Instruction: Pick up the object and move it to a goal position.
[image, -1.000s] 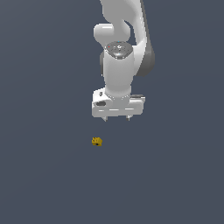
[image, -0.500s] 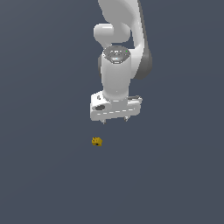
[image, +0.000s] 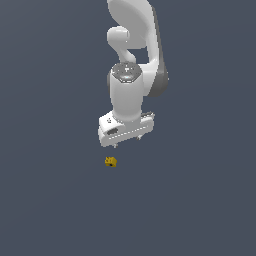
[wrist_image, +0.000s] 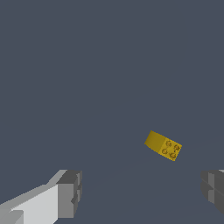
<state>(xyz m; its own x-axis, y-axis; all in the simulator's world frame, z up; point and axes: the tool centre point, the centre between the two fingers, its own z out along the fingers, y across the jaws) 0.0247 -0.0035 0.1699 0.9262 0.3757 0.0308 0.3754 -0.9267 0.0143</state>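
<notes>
End effector (image: 128, 142) hangs empty above the desk (image: 55, 200), fingers (wrist_image: 70, 192) spread wide so I can drop it around the object (image: 111, 161), which lies just off to the exterior view's left, untouched.

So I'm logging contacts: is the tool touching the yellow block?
Apart. The wrist view shows the yellow block lying clear of both fingers of the open tool.

White arm points down, fingers (wrist_image: 70, 192) spread wide, holding nothing.

Open floor (image: 60, 200) rings the yellow block (image: 111, 161); nothing blocks the hand (image: 128, 142).
</notes>
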